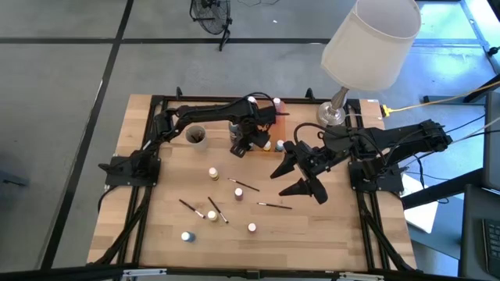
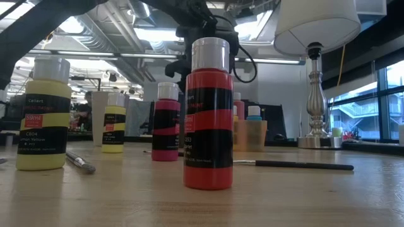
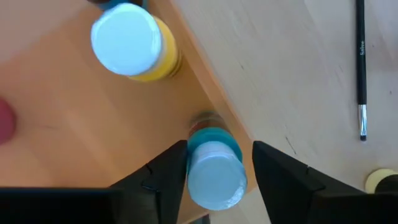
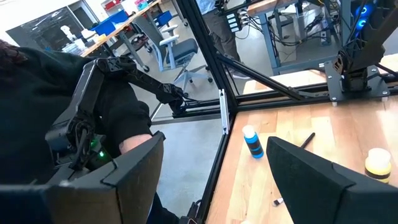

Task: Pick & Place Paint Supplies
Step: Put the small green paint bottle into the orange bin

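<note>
Left gripper (image 3: 214,180): over orange tray (image 1: 275,123) at far edge of table (image 1: 156,234); fingers apart, straddling teal bottle (image 3: 214,171) with a gap each side; whether they are letting go or closing in, cannot tell.
Teal bottle: white cap up, standing right at tray's edge, beside yellow bottle (image 3: 134,43) already inside; looks like the drop spot for supplies.
Right gripper (image 1: 301,173): fingers spread wide, nothing between them, hanging above table's right-middle; seems parked so as not to crowd the tray.
Loose supplies: small bottles and brushes (image 1: 246,186) scattered over near half of table, well apart from tray; red bottle (image 2: 208,113) upright close to low camera.
Progress guess: plenty left to collect.
Lamp (image 1: 367,39): far right corner, not part of job.
</note>
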